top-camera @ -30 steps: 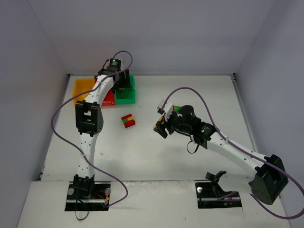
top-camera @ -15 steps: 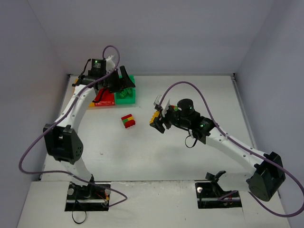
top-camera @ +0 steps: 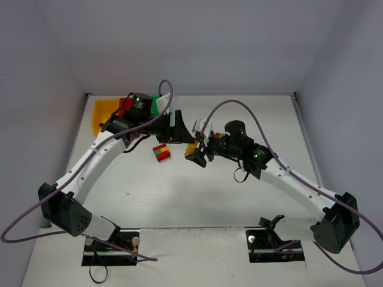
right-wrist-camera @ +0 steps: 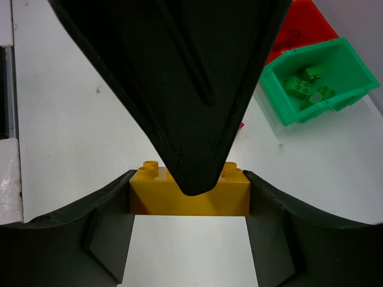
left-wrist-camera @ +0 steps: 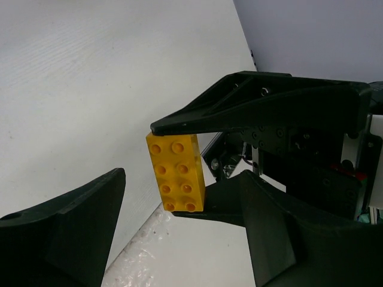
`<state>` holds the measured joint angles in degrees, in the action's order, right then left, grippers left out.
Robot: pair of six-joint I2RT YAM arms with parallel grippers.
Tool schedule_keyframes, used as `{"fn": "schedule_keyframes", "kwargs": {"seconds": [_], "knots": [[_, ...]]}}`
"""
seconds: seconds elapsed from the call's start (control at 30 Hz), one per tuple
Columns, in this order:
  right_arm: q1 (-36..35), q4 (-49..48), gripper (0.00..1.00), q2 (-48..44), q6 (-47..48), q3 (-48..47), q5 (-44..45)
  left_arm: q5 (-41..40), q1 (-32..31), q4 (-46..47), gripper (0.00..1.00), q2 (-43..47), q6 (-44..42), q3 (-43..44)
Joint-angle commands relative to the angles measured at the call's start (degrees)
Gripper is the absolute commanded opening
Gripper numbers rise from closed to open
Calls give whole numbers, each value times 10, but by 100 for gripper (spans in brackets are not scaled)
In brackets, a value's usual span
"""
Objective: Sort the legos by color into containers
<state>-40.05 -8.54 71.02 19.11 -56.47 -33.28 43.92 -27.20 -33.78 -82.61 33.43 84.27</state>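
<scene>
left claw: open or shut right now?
Open. Left claw fingers sit wide apart; right claw holds the yellow brick.

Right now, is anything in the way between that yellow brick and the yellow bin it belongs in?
Yes: the left arm. Its open left hand faces the yellow brick held in the right hand, and its wrist hangs over the bins beside the yellow bin.

Lighting's bright and even from above, only soft shadows on the white table [top-camera: 179,197]. Wrist views go blurry up close, top view's sharp.
</scene>
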Motion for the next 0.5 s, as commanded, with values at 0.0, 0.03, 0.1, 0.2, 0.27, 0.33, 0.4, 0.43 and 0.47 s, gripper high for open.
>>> {"fn": "schedule_keyframes", "kwargs": {"seconds": [0.0,0.03,0.1,0.2,0.27,0.33,0.4,0.43,0.47], "knots": [[2,-30,3,-23,-2,-29,-31,-7,-13,21,70,32,2,3],[2,-30,3,-25,-4,-29,-33,-9,-16,20,70,32,1,1],[2,-30,3,-28,-7,-31,-34,-13,-22,15,70,33,1,-3],[1,-30,3,-32,-12,-29,-35,-16,-25,13,70,37,1,-9],[-2,-31,3,-33,-14,-29,-35,-17,-29,13,70,35,4,-14],[-5,-31,3,-35,-15,-29,-32,-16,-36,13,69,32,8,-17],[-8,-31,3,-36,-15,-30,-28,-16,-44,13,69,26,9,-17],[-8,-31,3,-36,-14,-31,-25,-16,-47,14,67,25,10,-18],[-8,-31,3,-36,-15,-32,-24,-18,-52,21,66,24,15,-21]]}}
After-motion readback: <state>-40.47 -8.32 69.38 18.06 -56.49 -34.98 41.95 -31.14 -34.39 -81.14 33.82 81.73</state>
